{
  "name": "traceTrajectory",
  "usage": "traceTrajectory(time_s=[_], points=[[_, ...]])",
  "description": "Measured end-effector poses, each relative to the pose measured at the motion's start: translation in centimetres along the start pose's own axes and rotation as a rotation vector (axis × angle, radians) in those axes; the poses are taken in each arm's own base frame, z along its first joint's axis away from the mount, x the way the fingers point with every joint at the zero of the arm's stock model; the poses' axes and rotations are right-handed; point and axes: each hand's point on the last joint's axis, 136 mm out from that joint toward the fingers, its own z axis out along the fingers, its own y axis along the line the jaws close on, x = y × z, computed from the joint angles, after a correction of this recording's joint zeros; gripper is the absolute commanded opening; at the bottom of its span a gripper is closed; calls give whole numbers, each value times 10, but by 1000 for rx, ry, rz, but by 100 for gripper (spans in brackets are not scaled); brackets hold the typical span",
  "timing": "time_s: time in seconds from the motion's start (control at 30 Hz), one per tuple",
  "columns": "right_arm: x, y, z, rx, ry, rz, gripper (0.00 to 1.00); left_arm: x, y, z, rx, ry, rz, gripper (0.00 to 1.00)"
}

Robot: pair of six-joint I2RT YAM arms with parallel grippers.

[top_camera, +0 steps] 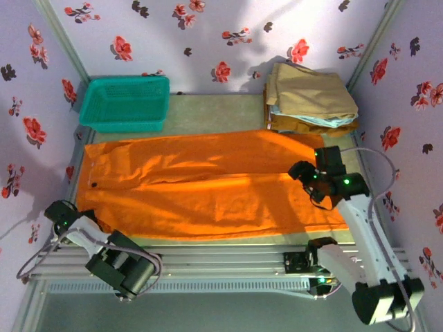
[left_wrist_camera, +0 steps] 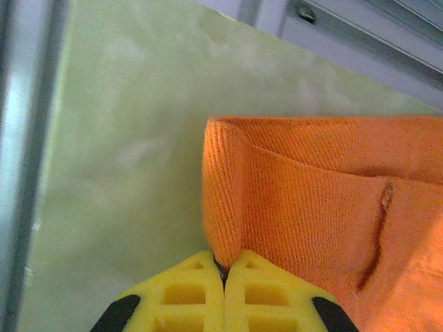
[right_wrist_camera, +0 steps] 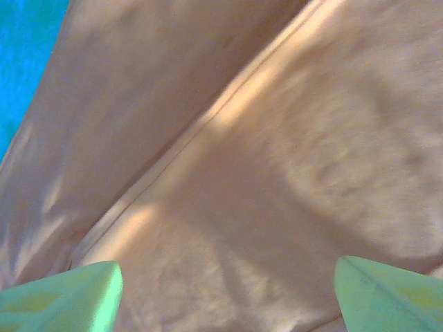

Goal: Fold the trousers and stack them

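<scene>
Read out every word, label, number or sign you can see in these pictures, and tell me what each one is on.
None can be read. The trousers, the teal basket, the folded garments and the flowered walls carry no words, labels or numbers; the walls bear only a flower print. The left gripper, shut on the trousers' edge, and the right gripper show no markings.

my left arm (top_camera: 83,235), right arm (top_camera: 370,238): white links, black joints | left fingers (left_wrist_camera: 187,301): yellow, ribbed | right fingers (right_wrist_camera: 62,297): pale green | status light (top_camera: 344,182): green
</scene>
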Motion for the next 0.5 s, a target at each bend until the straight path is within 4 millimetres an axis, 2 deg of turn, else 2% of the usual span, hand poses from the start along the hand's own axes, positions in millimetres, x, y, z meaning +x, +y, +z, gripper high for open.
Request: traceTrajectory(time_s=[0.1,0.2,0.37,0.43,0.5], points=[[-1,-32,-5,95,-24,80,75,5,-8,-3,47,22,5,0],[9,-68,11,209,11,173,65,11,-15,-4,84,53,10,0],[57,-130,48,423,166,291,41,22,-23,-5,124,104,20,0],[71,-145,55,468,203,323,39,24,-25,-6,133,118,17,0],[72,-146,60,466,199,344,40,26,-26,-6,142,132,15,0]])
